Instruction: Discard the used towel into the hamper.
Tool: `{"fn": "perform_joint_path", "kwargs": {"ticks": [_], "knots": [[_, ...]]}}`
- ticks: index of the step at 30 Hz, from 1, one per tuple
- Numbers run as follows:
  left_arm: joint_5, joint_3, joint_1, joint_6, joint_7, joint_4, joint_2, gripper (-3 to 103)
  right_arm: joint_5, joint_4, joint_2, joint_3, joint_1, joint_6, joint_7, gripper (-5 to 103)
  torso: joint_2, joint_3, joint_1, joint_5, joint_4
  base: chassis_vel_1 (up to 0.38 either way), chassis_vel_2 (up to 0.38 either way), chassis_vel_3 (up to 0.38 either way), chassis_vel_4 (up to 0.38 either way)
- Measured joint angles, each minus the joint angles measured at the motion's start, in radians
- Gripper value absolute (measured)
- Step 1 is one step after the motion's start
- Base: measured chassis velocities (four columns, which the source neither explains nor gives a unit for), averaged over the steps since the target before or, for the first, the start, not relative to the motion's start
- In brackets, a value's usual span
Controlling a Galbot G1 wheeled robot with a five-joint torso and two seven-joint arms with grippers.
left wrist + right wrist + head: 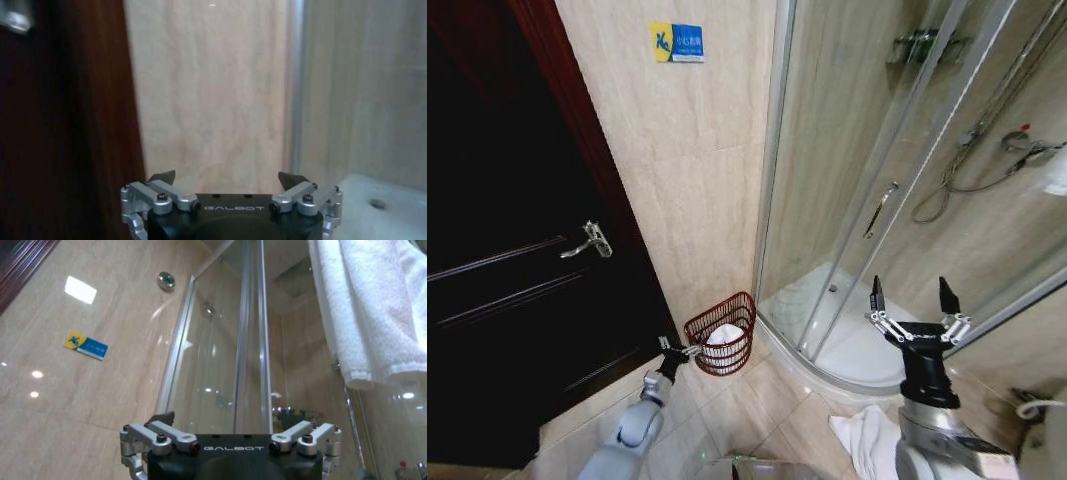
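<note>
The beige tiled floor (767, 400) carries a red-brown woven hamper (723, 345) just beside the left gripper (675, 350), and a crumpled white towel (859, 438) below the right gripper (911, 296).

Left arm (632, 428): pale grey rounded shell, narrowing to a black wrist section behind the gripper.
Left gripper (679, 349): silver metal linkages, dark fingertips; small in head view.
Left gripper, wrist view (227, 176): black housing with white "GALBOT" lettering just behind the fingers; silver link bars either side, black screws in them; black wedge-shaped fingertips (163, 176).
Right arm (942, 445): light grey casing, black cylindrical wrist.
Right gripper (911, 293): silver jointed links, black pointed fingertips (877, 295).
Right gripper, wrist view (227, 417): same black body, same lettering, silver brackets with dark screws.
</note>
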Motion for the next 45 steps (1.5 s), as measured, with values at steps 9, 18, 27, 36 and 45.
{"fn": "perform_joint_path", "kwargs": {"ticks": [9,18,27,36,45], "knots": [[0.024,-0.075,0.157,0.036,-0.039,-0.25,-0.14,100,0.0,0.038,-0.034,-0.007,0.02,-0.09,0.05,100,0.0,0.0,0.0,0.0001,0.0,0.0,0.0,0.0,0.0],[0.048,-0.134,0.226,0.227,0.012,-0.459,-0.154,100,0.041,0.052,-0.054,0.0,0.043,-0.151,0.067,100,0.0,0.0,0.0,0.0,0.0,0.0,0.0,0.0,0.0],[0.051,-0.175,0.24,0.439,0.116,-0.634,-0.161,100,0.073,0.052,-0.053,0.004,0.059,-0.166,0.069,100,0.0,0.0,0.0,0.0,-0.0001,0.0,0.0,0.0,0.0],[0.032,-0.152,0.275,0.448,0.112,-0.681,-0.177,100,0.081,0.054,-0.048,0.001,0.073,-0.18,0.07,100,0.0,0.0,0.0,0.0,0.0,0.0,0.0,0.0,0.0],[0.037,-0.12,0.321,0.441,0.103,-0.747,-0.197,100,0.09,0.067,-0.045,-0.001,0.075,-0.185,0.07,100,0.0,0.0,0.0,0.0,0.0,0.0,0.0,0.0,0.0]]}}
